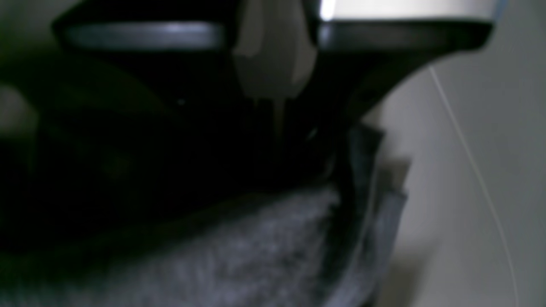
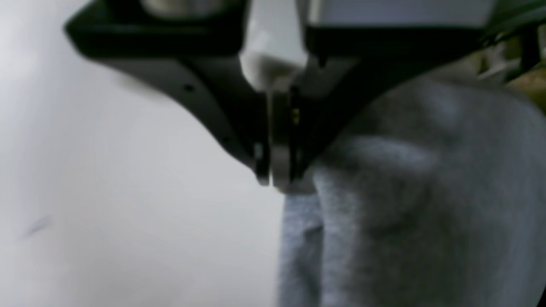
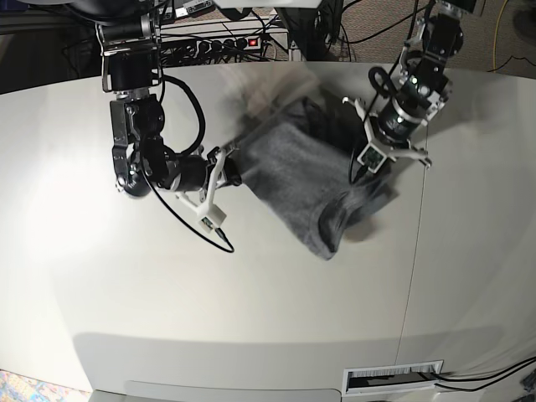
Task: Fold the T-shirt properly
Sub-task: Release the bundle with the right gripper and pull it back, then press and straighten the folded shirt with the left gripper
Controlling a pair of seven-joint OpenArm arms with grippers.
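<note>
The T-shirt (image 3: 306, 180) is held bunched above the table (image 3: 251, 318), clenched at opposite edges by the left gripper (image 3: 374, 186) and right gripper (image 2: 277, 181).

Heather-grey T-shirt (image 3: 306, 184), plain and unprinted, on a pale off-white table (image 3: 251, 318). Darker charcoal along the shirt's upper edge, in shadow. Black arms flanking the shirt, the left gripper (image 3: 374, 172) with white-trimmed brackets, the right gripper (image 3: 233, 163) likewise black and white. Behind the table's far edge, a black power strip (image 3: 222, 43) with a red switch. Yellow cable (image 3: 502, 29) at the table's far corner.
</note>
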